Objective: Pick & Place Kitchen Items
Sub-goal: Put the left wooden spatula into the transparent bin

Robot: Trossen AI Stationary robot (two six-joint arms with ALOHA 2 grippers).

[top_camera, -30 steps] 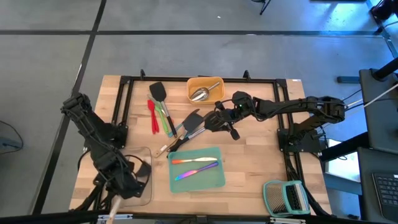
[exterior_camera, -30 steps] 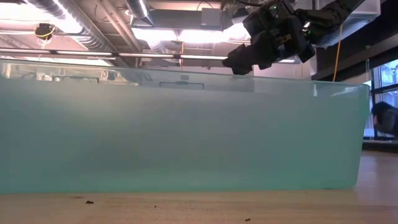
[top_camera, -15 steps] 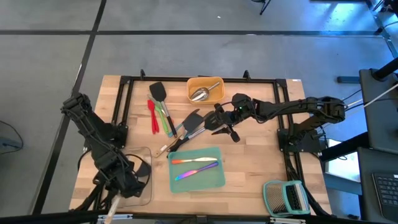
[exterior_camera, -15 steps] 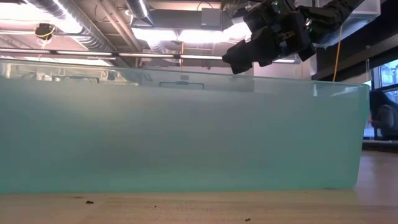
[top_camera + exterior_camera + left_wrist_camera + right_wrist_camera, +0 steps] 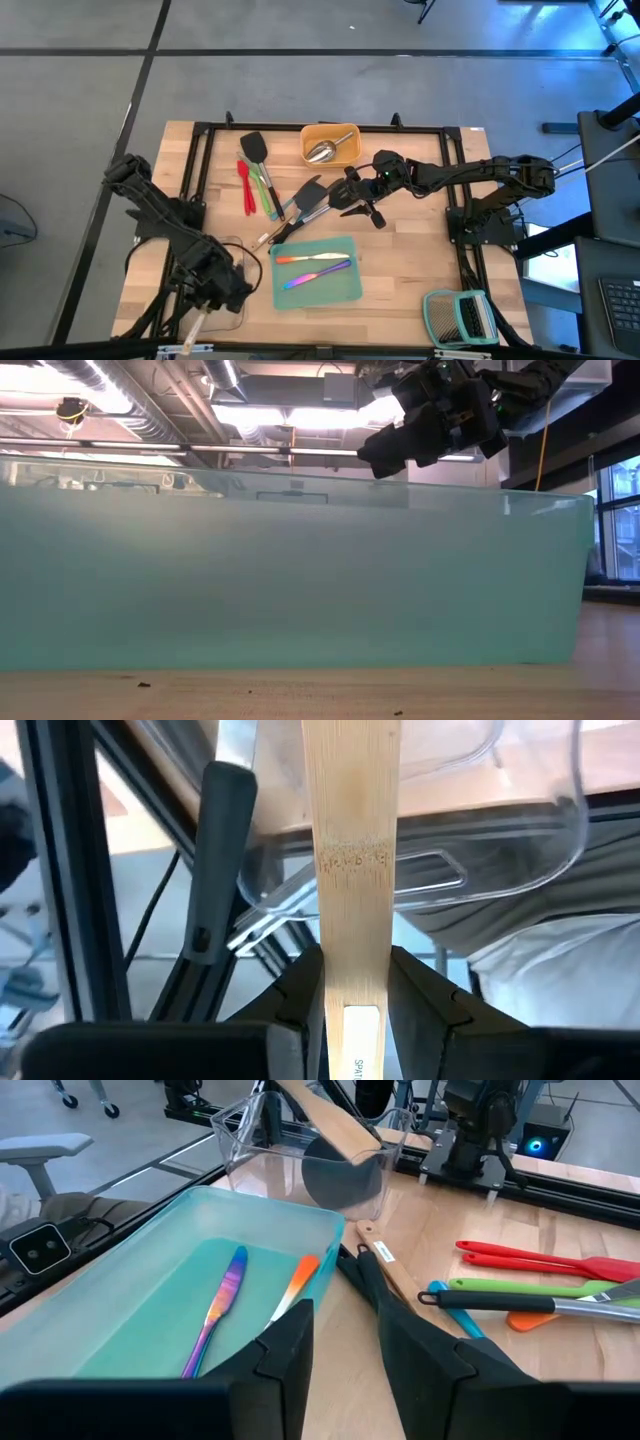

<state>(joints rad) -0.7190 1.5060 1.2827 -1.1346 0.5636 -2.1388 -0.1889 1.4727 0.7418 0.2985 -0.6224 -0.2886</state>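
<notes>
Left gripper (image 5: 355,1005) clamps a wooden spatula (image 5: 352,840) over the clear tray (image 5: 232,285) at the table's front-left corner, presumably to drop it in; right gripper (image 5: 345,196), fingers apart, hovers mid-table over the spatulas (image 5: 310,197).

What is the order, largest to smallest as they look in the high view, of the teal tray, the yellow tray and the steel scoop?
1. teal tray
2. yellow tray
3. steel scoop, lying inside the yellow tray

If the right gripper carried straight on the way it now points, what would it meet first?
Probably the teal tray: the right gripper aims over its near corner, beside the black handle lying along it. Depth is uncertain.
</notes>
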